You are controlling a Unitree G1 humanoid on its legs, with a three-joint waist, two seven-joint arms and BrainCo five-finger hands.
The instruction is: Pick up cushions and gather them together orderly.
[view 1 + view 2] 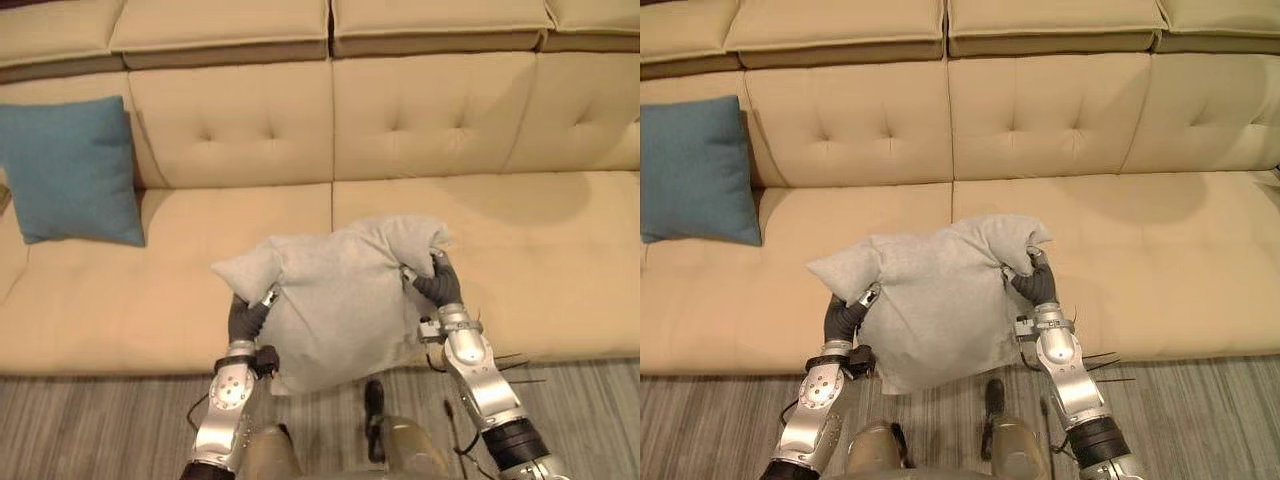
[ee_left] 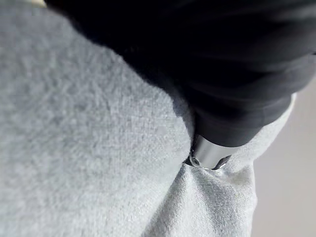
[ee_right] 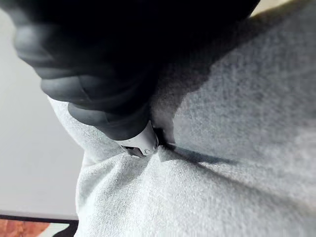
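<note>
Beige sofa seat (image 1: 560, 260), open room to the right. Blue cushion (image 1: 70, 170) propped against backrest, far left. Grey cushion (image 1: 340, 300) raised over seat's front edge between left hand (image 1: 245, 318) and right hand (image 1: 440, 285), both sunk into fabric. Grasped by both hands.

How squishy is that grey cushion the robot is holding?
Probably very soft: the grey cushion creases and bulges where the left hand and right hand squeeze its sides. Likely light for its size, since that side squeeze alone seems to hold it up. Its fuzzy cloth probably isn't slippery.
</note>
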